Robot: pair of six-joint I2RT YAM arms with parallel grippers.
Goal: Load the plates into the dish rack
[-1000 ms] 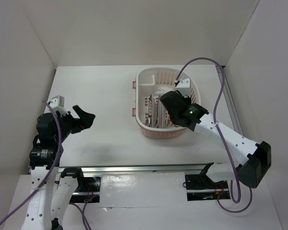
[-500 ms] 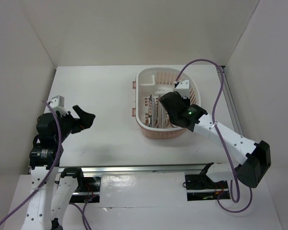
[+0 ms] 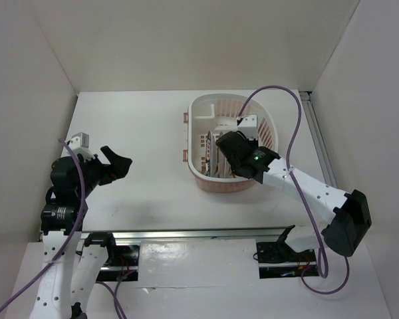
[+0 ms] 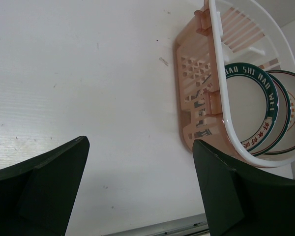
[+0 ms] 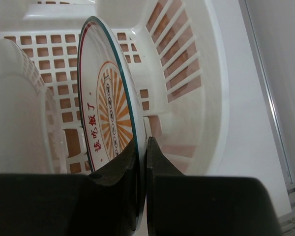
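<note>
Plates all stand in the dish rack, two free, sunburst plate pinched at its rim by my closed right fingers, left fingers open above the bench; only release remains, I judge.

Plates upright in dish rack

Bright, even light from above fills every view, leaving only faint, soft shadows on the table beside the rack. In the right wrist view the right fingers are dark blurs, the sunburst plate inside the rack is sharp, and the rack's far wall glares white. The left fingers are equally black and unfocused.
</note>
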